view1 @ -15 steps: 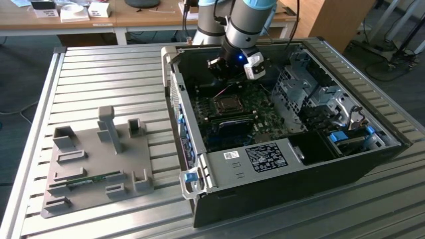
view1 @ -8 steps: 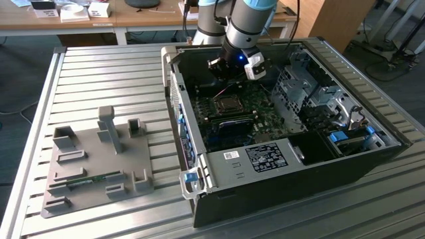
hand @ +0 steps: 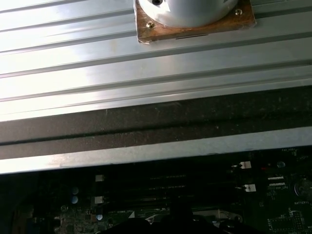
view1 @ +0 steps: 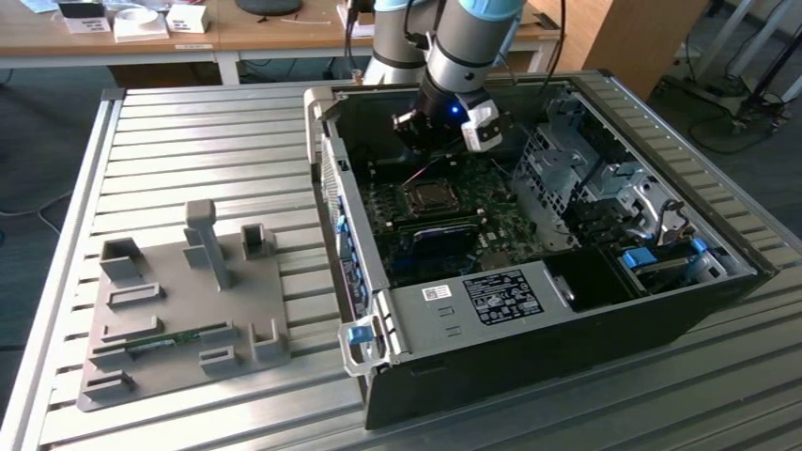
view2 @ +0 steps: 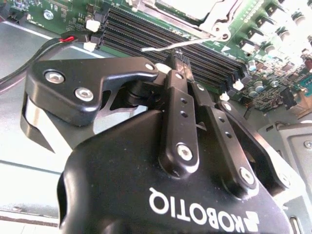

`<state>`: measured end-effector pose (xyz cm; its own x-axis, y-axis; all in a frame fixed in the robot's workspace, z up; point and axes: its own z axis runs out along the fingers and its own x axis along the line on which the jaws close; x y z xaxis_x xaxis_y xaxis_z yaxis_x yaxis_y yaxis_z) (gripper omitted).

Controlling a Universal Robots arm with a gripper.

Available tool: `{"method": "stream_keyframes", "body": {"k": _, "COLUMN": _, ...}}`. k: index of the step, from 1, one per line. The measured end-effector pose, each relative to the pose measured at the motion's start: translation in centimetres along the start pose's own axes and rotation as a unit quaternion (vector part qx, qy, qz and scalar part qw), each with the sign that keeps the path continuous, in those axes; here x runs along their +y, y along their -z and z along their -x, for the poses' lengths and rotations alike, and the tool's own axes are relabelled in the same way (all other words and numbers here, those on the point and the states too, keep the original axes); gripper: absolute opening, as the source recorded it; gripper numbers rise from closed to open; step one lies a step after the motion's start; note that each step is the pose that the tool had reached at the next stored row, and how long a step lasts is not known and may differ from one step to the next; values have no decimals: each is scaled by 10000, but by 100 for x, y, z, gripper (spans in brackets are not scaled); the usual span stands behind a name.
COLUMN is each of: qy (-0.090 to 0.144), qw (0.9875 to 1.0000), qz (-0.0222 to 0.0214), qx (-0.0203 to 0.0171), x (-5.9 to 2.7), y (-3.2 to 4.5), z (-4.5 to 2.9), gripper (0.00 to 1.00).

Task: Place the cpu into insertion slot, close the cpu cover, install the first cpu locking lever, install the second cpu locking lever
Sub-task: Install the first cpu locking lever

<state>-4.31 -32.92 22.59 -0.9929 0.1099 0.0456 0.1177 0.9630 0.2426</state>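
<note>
In the exterior view my gripper (view1: 430, 141) hangs inside the open computer case, just behind the cpu socket (view1: 430, 195) on the motherboard (view1: 495, 225). In the second wrist view the two black fingers (view2: 176, 97) are shut side by side, with nothing seen between them. Their tips (view2: 179, 58) sit right beside a thin silvery locking lever (view2: 180, 45) that juts out over the black memory slots (view2: 146, 34). Whether they touch it I cannot tell. Beyond the lever, the cpu cover (view2: 214, 24) lies flat around the pale cpu (view2: 187, 6).
The case's walls (view1: 329, 188) and drive cage (view1: 589, 178) stand close around the arm. A grey fixture plate (view1: 188, 310) with upright holders lies on the slatted metal table (view1: 188, 141) at the exterior view's left. The first wrist view shows the case's edge (hand: 146, 151).
</note>
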Motion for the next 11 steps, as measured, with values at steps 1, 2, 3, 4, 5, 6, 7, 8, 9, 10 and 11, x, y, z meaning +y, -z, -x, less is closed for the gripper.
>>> {"method": "stream_keyframes", "body": {"k": 1, "qy": 0, "qw": 10000, "qz": 0, "qx": 0, "x": 0, "y": -2, "z": 3, "gripper": 11}}
{"method": "stream_keyframes", "body": {"k": 2, "qy": 0, "qw": 10000, "qz": 0, "qx": 0, "x": 0, "y": -4, "z": 8, "gripper": 11}}
{"method": "stream_keyframes", "body": {"k": 3, "qy": 0, "qw": 10000, "qz": 0, "qx": 0, "x": 0, "y": -6, "z": 13, "gripper": 11}}
{"method": "stream_keyframes", "body": {"k": 4, "qy": 0, "qw": 10000, "qz": 0, "qx": 0, "x": 0, "y": -8, "z": 17, "gripper": 11}}
{"method": "stream_keyframes", "body": {"k": 5, "qy": 0, "qw": 10000, "qz": 0, "qx": 0, "x": 0, "y": -10, "z": 20, "gripper": 11}}
{"method": "stream_keyframes", "body": {"k": 6, "qy": 0, "qw": 10000, "qz": 1, "qx": -1, "x": 0, "y": -13, "z": 22, "gripper": 11}}
{"method": "stream_keyframes", "body": {"k": 7, "qy": 0, "qw": 10000, "qz": 0, "qx": -1, "x": -1, "y": -16, "z": 24, "gripper": 11}}
{"method": "stream_keyframes", "body": {"k": 8, "qy": 0, "qw": 10000, "qz": -2, "qx": -1, "x": -1, "y": -19, "z": 25, "gripper": 11}}
{"method": "stream_keyframes", "body": {"k": 9, "qy": -1, "qw": 10000, "qz": -4, "qx": -1, "x": -2, "y": -23, "z": 26, "gripper": 11}}
{"method": "stream_keyframes", "body": {"k": 10, "qy": 0, "qw": 10000, "qz": -6, "qx": -2, "x": -4, "y": -28, "z": 28, "gripper": 11}}
{"method": "stream_keyframes", "body": {"k": 11, "qy": 0, "qw": 10000, "qz": -9, "qx": -2, "x": -5, "y": -33, "z": 29, "gripper": 11}}
